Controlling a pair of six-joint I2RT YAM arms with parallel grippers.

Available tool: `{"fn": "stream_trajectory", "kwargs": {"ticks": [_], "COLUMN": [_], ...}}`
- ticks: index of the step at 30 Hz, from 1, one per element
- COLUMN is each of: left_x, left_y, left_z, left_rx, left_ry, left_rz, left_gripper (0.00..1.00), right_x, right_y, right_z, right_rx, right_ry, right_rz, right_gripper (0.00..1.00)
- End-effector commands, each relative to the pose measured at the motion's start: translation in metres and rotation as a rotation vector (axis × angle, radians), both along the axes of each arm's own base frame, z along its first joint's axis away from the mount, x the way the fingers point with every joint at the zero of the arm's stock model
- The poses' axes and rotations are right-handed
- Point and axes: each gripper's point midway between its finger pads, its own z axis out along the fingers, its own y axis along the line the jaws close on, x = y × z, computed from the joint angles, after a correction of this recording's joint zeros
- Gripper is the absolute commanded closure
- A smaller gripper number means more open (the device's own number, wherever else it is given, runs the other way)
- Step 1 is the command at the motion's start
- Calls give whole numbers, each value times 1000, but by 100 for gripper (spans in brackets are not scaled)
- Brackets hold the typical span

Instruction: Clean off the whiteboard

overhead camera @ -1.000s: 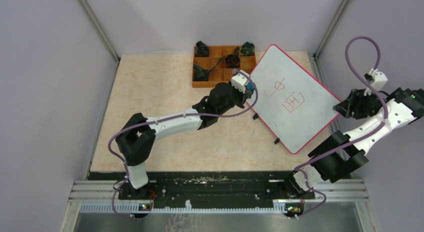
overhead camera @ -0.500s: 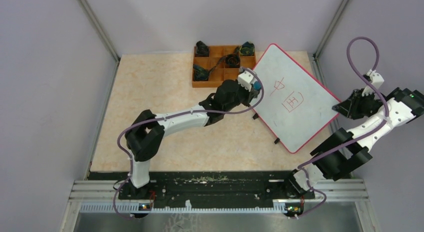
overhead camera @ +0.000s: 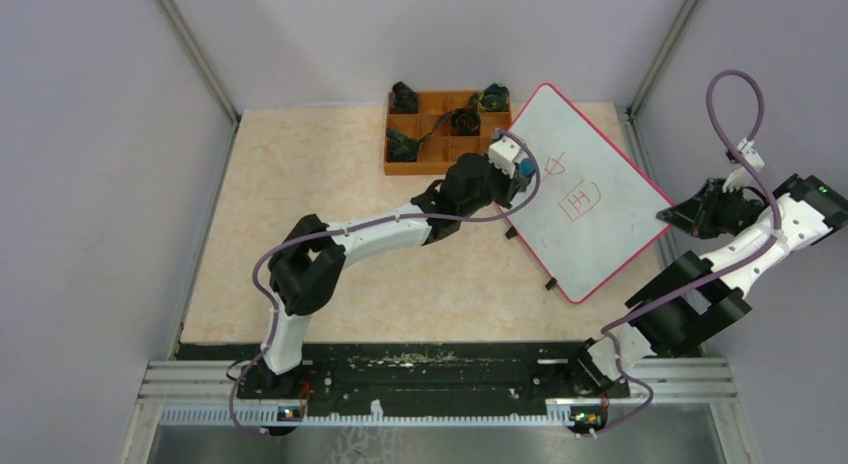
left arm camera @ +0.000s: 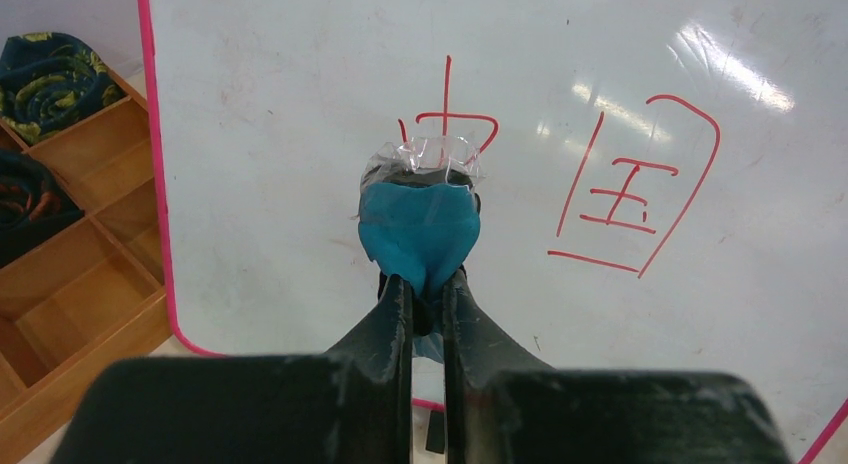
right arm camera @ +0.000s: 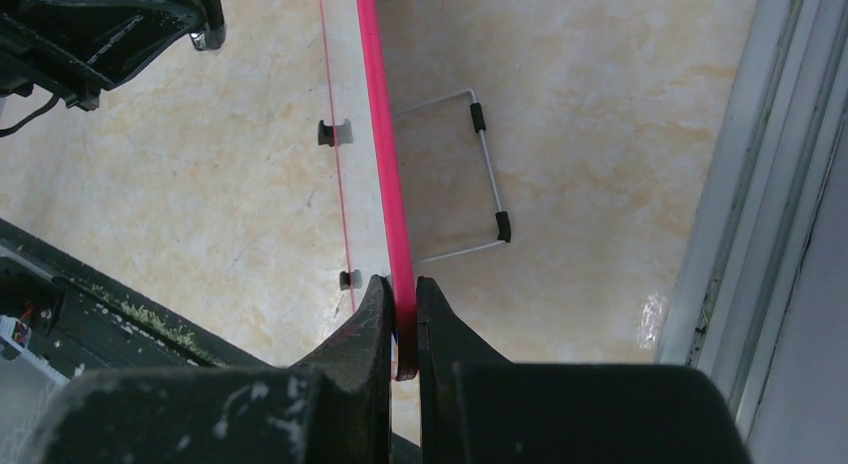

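The whiteboard (overhead camera: 600, 242), white with a red rim, stands tilted at the right of the table and bears red handwritten marks (overhead camera: 577, 188). My left gripper (overhead camera: 518, 174) is over its upper left part, shut on a blue eraser pad (left arm camera: 418, 229) with clear film on its tip. In the left wrist view the pad sits at the lower edge of the left red mark (left arm camera: 447, 119); the other red mark (left arm camera: 632, 189) lies to its right. My right gripper (right arm camera: 402, 302) is shut on the whiteboard's red rim (right arm camera: 378, 134) at the board's right corner (overhead camera: 668, 212).
An orange compartment tray (overhead camera: 400, 167) with dark rolled items stands at the back, just left of the board. A wire stand (right arm camera: 487, 174) shows under the board. A metal frame post (right arm camera: 740, 184) and the wall are close on the right.
My left arm has reached further right, carrying the blue pad from the board's left edge onto its surface near the marks. My right gripper has shut on the board's rim.
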Motion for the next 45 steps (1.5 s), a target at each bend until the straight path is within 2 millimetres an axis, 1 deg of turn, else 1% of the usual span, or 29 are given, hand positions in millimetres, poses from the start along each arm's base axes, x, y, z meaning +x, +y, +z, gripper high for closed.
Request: {"fn": "stream_trajectory", "kwargs": {"ticks": [1,4,5,7,11,15,18,24,27,30,35,41,45], "left_x": [6,9,12,16,34,55,73,102,112,118,123,118,110], "left_y": [-15,-24,-28,-35,-47,-53,-47,-25,-18,-19,-28,-36,-43], "left_z": [10,11,15,18,16,13,13,5,6,3,-7,-18,-18], "left_rx": [-8,-8,-15,-17,5,25,-1,-19,-21,-12,-2,-6,-3], "left_ry": [-37,-53,-66,-87,-137,-168,-128,-55,-35,-27,-7,15,10], "left_rz": [-28,-47,-50,-53,-30,-7,-3,-18,-26,-37,-53,-76,-95], "left_gripper": [89,88,88,87,87,91,99,100,100,100,100,100,100], "right_x": [8,8,8,8,5,2,1,0,0,0,-1,-2,-1], "right_y": [-24,-26,-26,-26,-24,-23,-22,-21,-20,-20,-20,-19,-19], "right_z": [-4,-6,-7,-7,-7,-6,-6,-6,-6,-7,-8,-8,-7], "right_rx": [-151,-157,-158,-163,-182,-207,-221,-222,-221,-219,-222,-223,-222], "right_ry": [-43,-36,-34,-35,-39,-38,-40,-44,-46,-44,-39,-39,-44], "right_rz": [33,35,36,39,47,54,58,61,63,63,63,65,65], "right_gripper": [100,100,100,100,100,100,100,100,100,100,100,100,100]}}
